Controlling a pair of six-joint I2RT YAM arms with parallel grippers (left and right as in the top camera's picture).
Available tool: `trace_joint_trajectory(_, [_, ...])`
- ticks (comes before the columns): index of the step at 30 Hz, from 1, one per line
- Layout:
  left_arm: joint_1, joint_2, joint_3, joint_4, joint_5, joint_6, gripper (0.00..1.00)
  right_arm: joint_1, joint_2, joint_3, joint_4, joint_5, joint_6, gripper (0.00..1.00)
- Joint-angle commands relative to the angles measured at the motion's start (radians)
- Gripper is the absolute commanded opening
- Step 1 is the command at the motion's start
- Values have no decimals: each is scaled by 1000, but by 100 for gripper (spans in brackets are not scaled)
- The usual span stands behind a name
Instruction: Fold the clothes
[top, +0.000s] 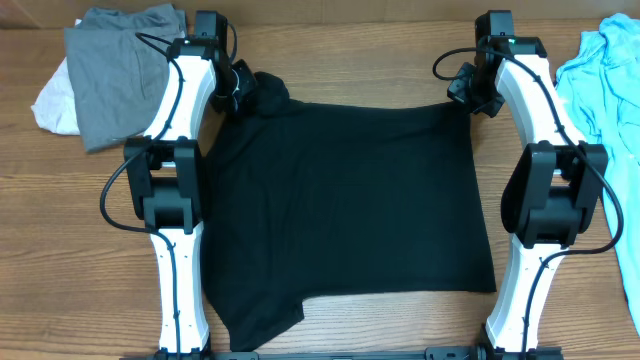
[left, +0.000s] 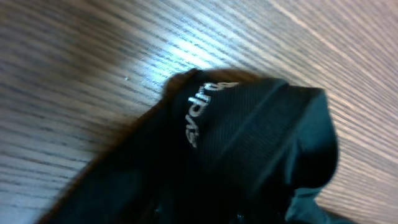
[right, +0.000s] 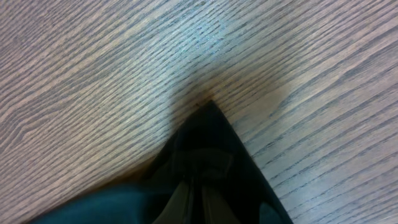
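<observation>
Clothing in work is the black shirt (top: 350, 200), spread mostly flat on the worktop (top: 350, 40) between the two arms. Its far edge runs from one end effector to the other. The right end effector (top: 468, 92) is closed. The far right corner of the shirt is drawn to a sharp point directly ahead of it and appears pinched in it; the fingers themselves show dimly at the bottom of the right wrist view. The left end effector (top: 232, 90) sits at the far left corner, where the fabric is bunched into a raised lump. A line of white lettering (left: 199, 115) shows on that lump directly in front of it. Whether the left end effector is open or closed cannot be told, as the fabric fills the lower part of its view. Outward of the left end effector, a grey garment (top: 115, 70) lies on a white garment (top: 55, 100). Outward of the right end effector lies a light blue garment (top: 610, 80), apart from the shirt.
</observation>
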Motion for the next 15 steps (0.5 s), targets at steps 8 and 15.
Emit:
trace_joint_trajectory(8, [-5,-2,2,-20,48,21,4,-7,-46,23,-15,-2,19,4])
trace_joint_trajectory(15, [36,-82,2,-113,49,29,4,-16,-74,23,-48,-1,53,4])
